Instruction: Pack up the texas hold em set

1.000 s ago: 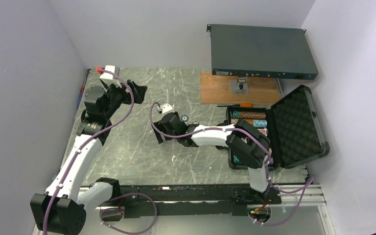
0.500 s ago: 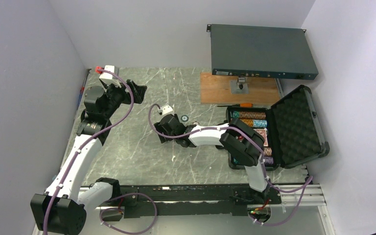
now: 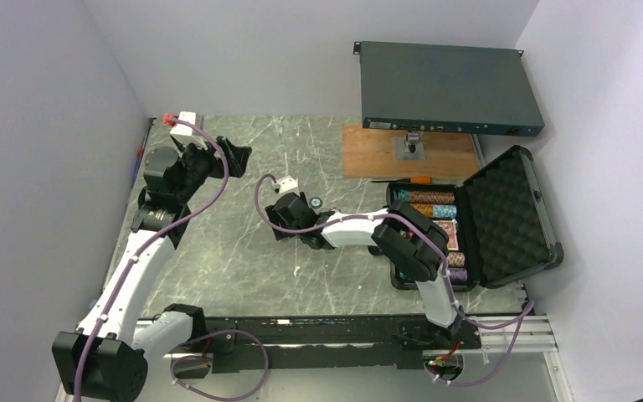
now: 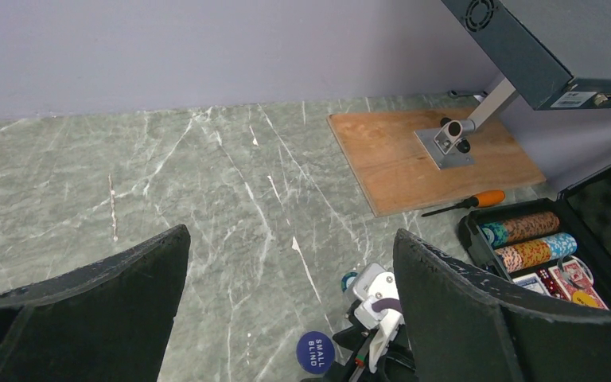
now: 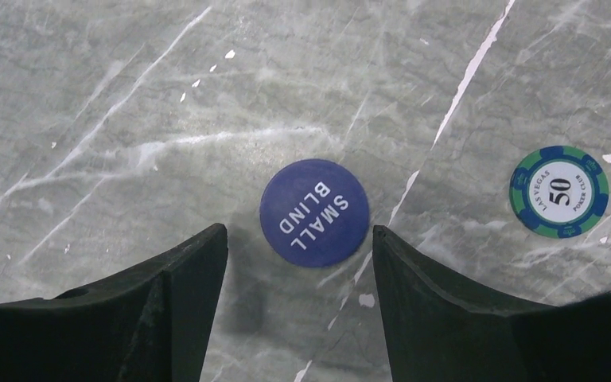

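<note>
The right gripper (image 5: 298, 235) stands open astride the blue button (image 5: 314, 212) reading "SMALL BLIND", its fingers clear of the button and their bases cut off. Nearby lies a chip (image 5: 559, 191) marked "LAS VEGAS 50 POKER CLUB". The left gripper (image 4: 290, 235) gapes empty. The right arm (image 3: 356, 228) half hides the open case (image 3: 506, 209) at the marble table's (image 3: 243, 251) right.

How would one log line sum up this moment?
right gripper: open, straddling button on table, no grip yet | left gripper: open, empty | chip: loose on table | case: open, partly filled
</note>
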Controlling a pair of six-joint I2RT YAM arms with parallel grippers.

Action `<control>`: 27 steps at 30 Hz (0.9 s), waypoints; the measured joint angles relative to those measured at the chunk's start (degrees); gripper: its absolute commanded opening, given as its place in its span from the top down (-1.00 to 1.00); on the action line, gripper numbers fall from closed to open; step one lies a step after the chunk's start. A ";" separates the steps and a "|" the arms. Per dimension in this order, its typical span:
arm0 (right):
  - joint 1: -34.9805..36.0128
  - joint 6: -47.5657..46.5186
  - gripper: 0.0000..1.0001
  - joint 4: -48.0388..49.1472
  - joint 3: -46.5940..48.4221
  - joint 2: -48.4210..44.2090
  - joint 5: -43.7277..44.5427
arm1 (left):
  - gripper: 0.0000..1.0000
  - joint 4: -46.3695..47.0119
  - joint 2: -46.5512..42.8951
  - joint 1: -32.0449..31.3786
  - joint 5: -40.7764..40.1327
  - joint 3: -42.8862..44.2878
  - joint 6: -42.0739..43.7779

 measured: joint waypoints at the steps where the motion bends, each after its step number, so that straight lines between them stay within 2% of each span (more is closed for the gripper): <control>1: -0.11 -0.02 -0.34 0.09 0.28 0.26 0.07 | -0.98 0.00 0.00 0.00 0.00 0.00 0.00; 13: -0.46 -0.04 -0.09 0.22 2.36 1.97 0.72 | -0.98 0.00 0.00 0.00 0.04 0.07 0.00; 18: -0.46 -0.02 0.08 0.17 2.34 1.97 0.98 | -0.98 0.00 0.00 0.02 0.13 0.09 -0.02; 27: -0.48 0.17 0.23 0.15 2.34 1.90 1.14 | -0.98 0.00 0.00 0.17 0.15 0.09 -0.02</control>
